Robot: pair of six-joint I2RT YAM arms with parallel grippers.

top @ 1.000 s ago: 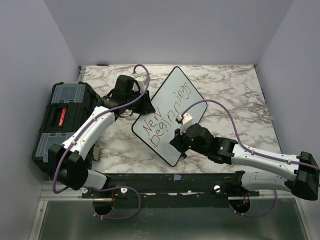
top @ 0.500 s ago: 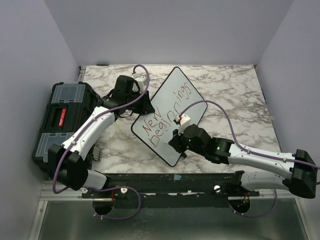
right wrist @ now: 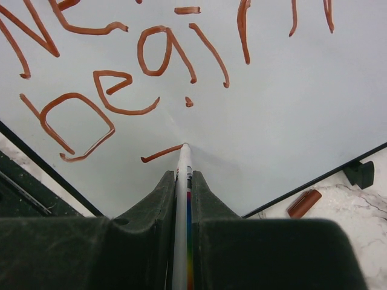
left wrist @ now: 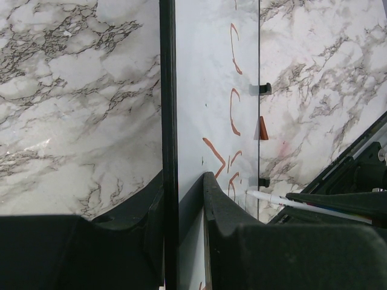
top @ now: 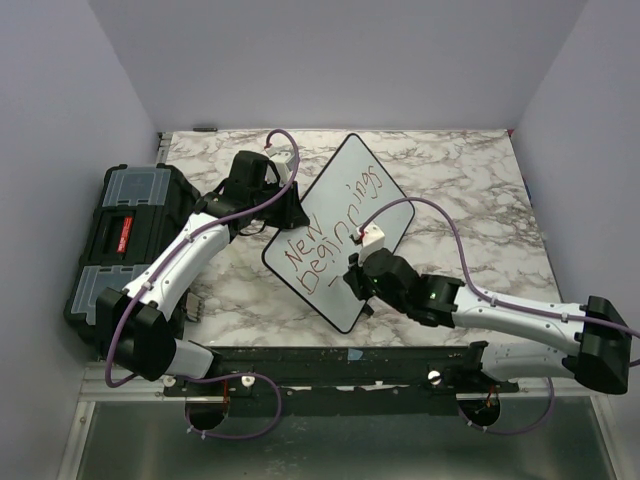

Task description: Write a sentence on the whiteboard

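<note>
1. Toolbox (top: pixel 125 240): black, sitting at the left edge of the table (top: pixel 470 190), taking no part.
2. Left gripper (left wrist: pixel 181 181): clamping the upper-left edge of the whiteboard (top: pixel 350 185), one finger pressing on each face, steadying it.
3. Whiteboard: held tilted up mid-table between the two arms, turned cornerwise (how far it is tilting cannot be told).
4. Sentence (top: pixel 330 225): showing "New" and, under it, "Beginnings" in red, both looking finished. A short stroke (right wrist: pixel 162 153) is opening a third line beneath them.
5. Right gripper (right wrist: pixel 182 178): closing tight on a marker (right wrist: pixel 181 241), whose tip is touching the board at the end of that stroke.
6. Small red piece (right wrist: pixel 304 203): lying on the table just beside the board's edge, probably the marker's cap.
7. Progress, as judged: two lines are standing done and writing is running well past halfway. The third line is only beginning, its wording not yet readable, and the rest of it is waiting to be written.
</note>
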